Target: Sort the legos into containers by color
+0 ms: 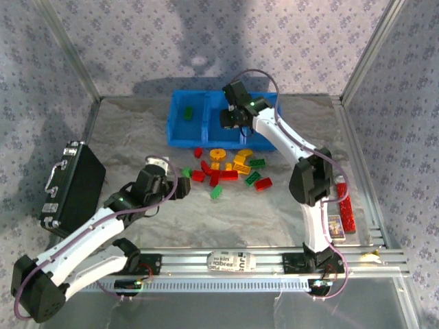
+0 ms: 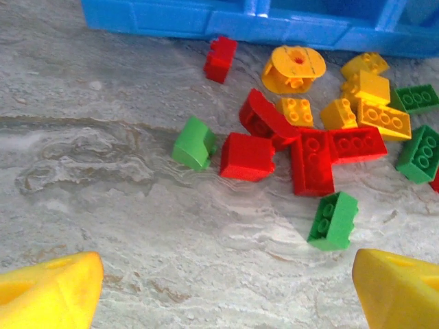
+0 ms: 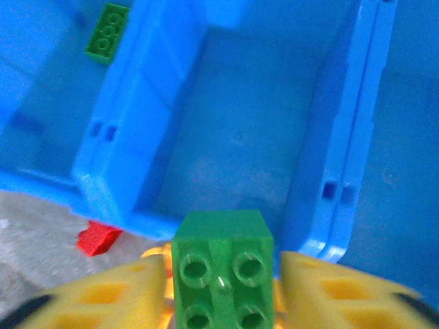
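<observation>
One green brick in left compartment of blue tray

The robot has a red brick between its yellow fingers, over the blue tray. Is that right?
Not quite. The brick between the yellow fingers of the right gripper is green, not red. It is over the blue tray, just as you said. The right wrist view shows this.
</observation>
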`<move>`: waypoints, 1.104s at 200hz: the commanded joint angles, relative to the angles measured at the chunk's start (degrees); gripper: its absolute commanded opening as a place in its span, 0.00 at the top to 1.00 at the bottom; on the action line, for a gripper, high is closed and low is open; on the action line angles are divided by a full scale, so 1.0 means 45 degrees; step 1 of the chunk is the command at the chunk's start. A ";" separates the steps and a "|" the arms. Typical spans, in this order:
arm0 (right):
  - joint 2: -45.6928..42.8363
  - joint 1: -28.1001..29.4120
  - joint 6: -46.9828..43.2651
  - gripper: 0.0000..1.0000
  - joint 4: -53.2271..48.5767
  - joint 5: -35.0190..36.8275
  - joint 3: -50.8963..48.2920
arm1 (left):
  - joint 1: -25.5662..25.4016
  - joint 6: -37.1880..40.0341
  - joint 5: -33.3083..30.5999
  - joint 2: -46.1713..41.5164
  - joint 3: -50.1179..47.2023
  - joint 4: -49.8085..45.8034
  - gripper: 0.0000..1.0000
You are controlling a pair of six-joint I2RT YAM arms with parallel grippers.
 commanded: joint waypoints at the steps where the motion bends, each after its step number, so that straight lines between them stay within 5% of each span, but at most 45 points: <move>1: 0.1070 -0.0145 -0.0499 0.28 -0.1789 -0.0335 0.1421 | -0.0291 -0.0127 -0.0092 -0.0173 -0.0023 -0.0367 0.07; 53: -0.1952 0.0282 -0.0147 0.22 0.0458 -0.0367 -0.3055 | -0.0493 0.0020 0.0714 0.0842 0.0073 0.0541 0.16; 114: -0.5855 0.0261 0.0474 0.24 0.2345 -0.0937 -0.8022 | -0.0496 0.0740 0.1370 0.5431 0.2254 0.1011 0.26; 221: -0.9979 -0.0517 0.1174 0.27 0.3269 -0.0933 -1.3215 | 0.0631 0.1383 0.2200 0.9655 0.4466 0.1190 0.34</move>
